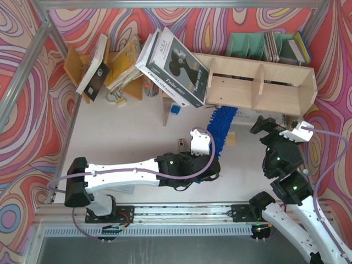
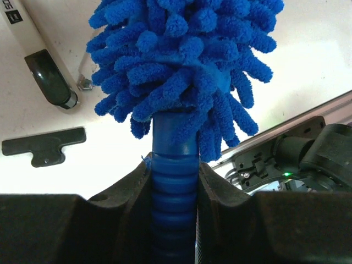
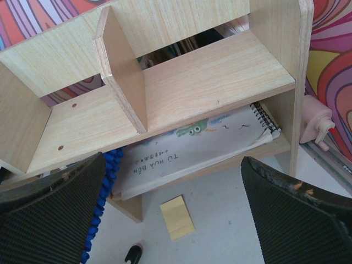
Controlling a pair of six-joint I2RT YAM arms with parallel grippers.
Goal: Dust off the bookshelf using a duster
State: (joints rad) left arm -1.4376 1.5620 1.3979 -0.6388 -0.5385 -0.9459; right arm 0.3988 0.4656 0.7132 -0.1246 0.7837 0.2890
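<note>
My left gripper [image 2: 174,177] squeezes the duster [image 2: 181,66] by its handle; the handle's end is hidden. The fluffy tip sits under the bookshelf [image 3: 209,77], partly out of sight. My right gripper [image 3: 171,165] is wide apart, holding nothing.

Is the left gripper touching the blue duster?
Touching. The left wrist view shows the left gripper shut on the duster, no gap at its handle.

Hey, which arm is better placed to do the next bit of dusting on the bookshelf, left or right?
Left, most likely. The left fingers are shut on the handle of the duster, and its fluffy head reaches to the lower level of the bookshelf. The right fingers are open and empty.
</note>
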